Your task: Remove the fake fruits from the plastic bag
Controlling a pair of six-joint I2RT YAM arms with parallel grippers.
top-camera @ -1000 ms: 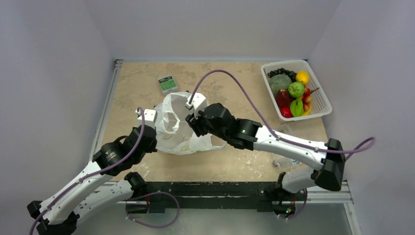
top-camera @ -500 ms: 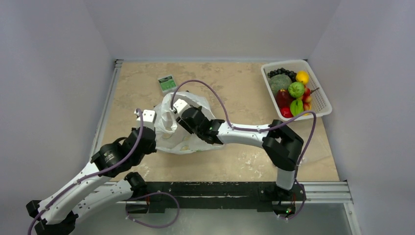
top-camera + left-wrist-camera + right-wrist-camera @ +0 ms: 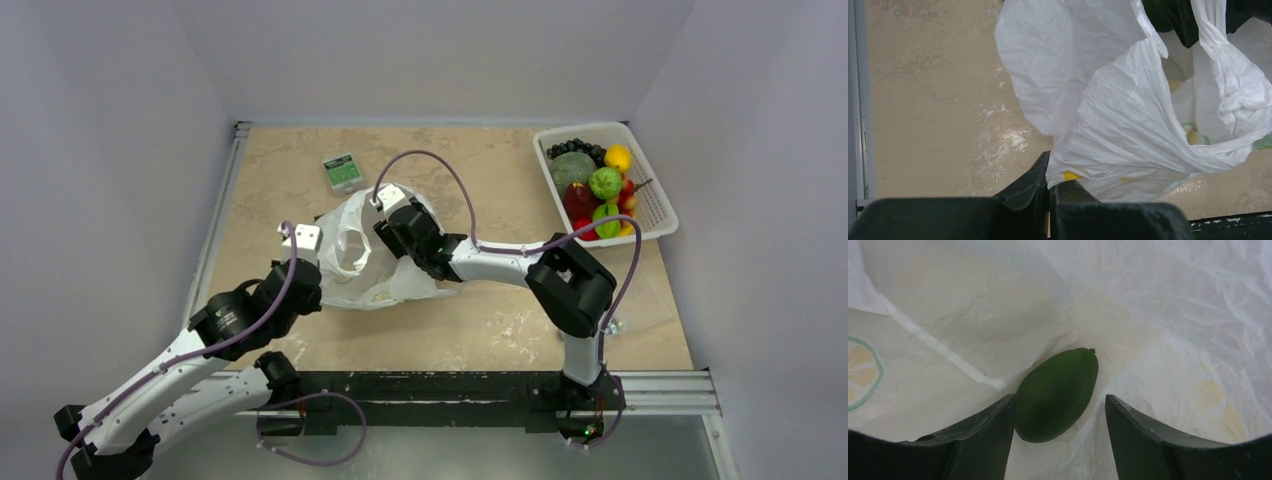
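The right pincer (image 3: 1059, 405) is inside the plastic bag (image 3: 1128, 115), jaws apart, with 1 green fruit (image 3: 1058, 390) lying between its 2 fingers. One finger seems to touch the fruit and the other stands clear of it. The fruit lies slantwise across the gap on slack film, so closing now could squirt it out sideways. It could also trap a fold of bag beneath the fruit and lift the bag too. The left pincer (image 3: 1049, 176) is clamped shut on the bag's rim. If that thin plastic slips free, the mouth could collapse over the right pincer.
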